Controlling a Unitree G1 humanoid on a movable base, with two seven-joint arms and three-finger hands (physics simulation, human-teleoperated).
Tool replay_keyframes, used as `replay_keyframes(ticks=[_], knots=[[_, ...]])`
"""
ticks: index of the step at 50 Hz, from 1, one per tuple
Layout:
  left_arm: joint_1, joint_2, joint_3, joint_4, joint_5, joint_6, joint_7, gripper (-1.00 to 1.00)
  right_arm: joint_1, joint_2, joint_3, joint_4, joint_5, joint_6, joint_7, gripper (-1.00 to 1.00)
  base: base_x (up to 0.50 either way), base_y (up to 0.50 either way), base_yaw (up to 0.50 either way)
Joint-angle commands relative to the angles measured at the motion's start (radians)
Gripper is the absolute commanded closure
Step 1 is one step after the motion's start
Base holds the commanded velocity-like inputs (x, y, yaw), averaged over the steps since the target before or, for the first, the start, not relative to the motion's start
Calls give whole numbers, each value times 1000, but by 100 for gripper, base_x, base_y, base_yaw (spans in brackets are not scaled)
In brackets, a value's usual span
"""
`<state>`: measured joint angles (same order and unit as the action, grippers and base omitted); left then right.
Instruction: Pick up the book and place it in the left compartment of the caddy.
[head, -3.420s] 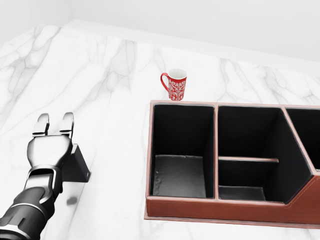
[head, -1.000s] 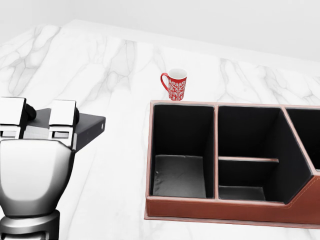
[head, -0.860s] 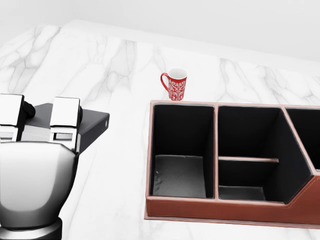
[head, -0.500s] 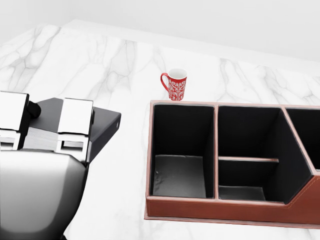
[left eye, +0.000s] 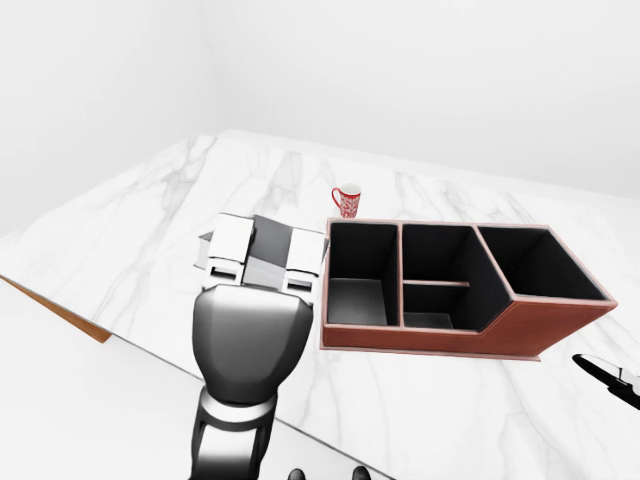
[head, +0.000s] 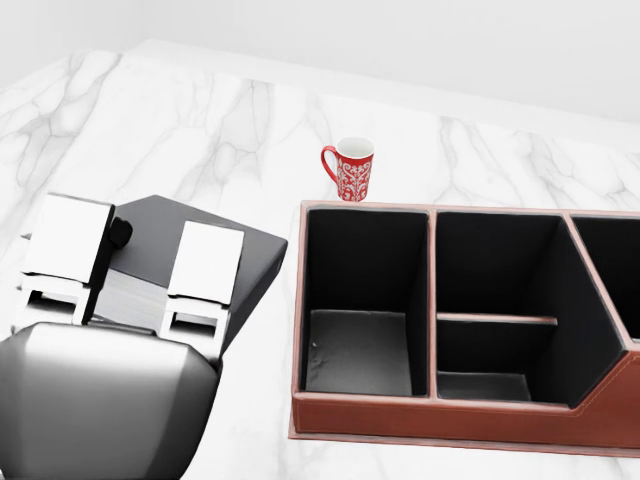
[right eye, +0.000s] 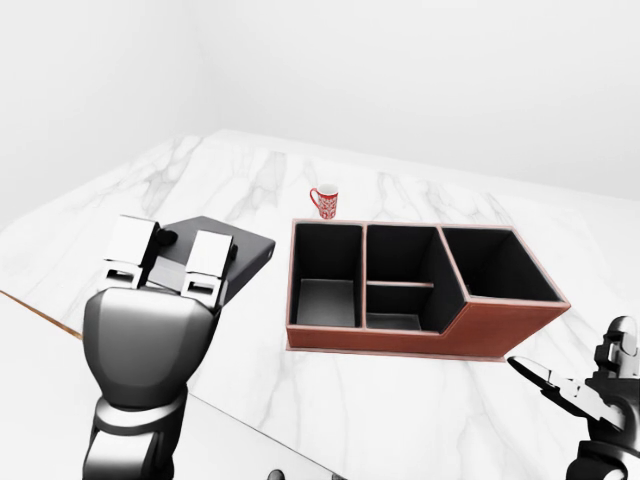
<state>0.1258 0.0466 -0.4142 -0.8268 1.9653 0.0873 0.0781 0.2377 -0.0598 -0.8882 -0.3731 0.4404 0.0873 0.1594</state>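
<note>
My left hand (head: 135, 262) is shut on the black book (head: 252, 252): two white fingers lie across its cover and the thumb is hidden beneath. The book hangs tilted above the marble table, just left of the caddy. Its right corner almost reaches the caddy's left wall. The brown leather caddy (head: 430, 420) has black compartments, and the left compartment (head: 360, 345) has nothing in it. My right hand (right eye: 585, 388) stands low at the bottom right of the right-eye view, fingers spread and holding nothing.
A red patterned mug (head: 350, 170) stands on the white marble table (head: 200, 130) just above the caddy's top left corner. The table's near edge (left eye: 60, 312) runs diagonally at the left-eye view's lower left. White walls rise behind.
My left hand has lifted the book off the table and carried it up and to the right, close to the caddy's left wall. Caddy and mug have stayed put.
</note>
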Motion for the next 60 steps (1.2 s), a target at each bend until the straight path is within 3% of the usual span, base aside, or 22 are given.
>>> replay_keyframes(ticks=[1, 8, 12, 15, 24, 30, 60], knots=[[-51, 85, -107, 51, 7, 0, 52, 100, 0, 1, -3, -3, 1, 0, -1, -100, 0, 0, 0], [-110, 161, -230, 140, 7, 0, 59, 100, 3, 2, -7, -11, 5, 0, -5, -100, 0, 0, 0], [-137, 180, -263, 164, 7, 0, 53, 100, 1, 3, -7, -8, 3, 0, -4, -100, 0, 0, 0], [-173, 202, -321, 215, 7, 0, 62, 100, 0, 2, -8, -4, 3, 0, -5, -100, 0, 0, 0], [-226, 209, -423, 304, 7, 0, 77, 100, -3, -2, -3, 0, 0, 0, -8, -100, 0, 0, 0], [-235, 202, -449, 351, 7, 0, 87, 100, -2, -3, -4, -11, -8, 0, -21, -100, 0, 0, 0], [-231, 198, -440, 356, 7, 0, 89, 100, -4, -1, 1, -7, -13, 0, -18, -100, 0, 0, 0]])
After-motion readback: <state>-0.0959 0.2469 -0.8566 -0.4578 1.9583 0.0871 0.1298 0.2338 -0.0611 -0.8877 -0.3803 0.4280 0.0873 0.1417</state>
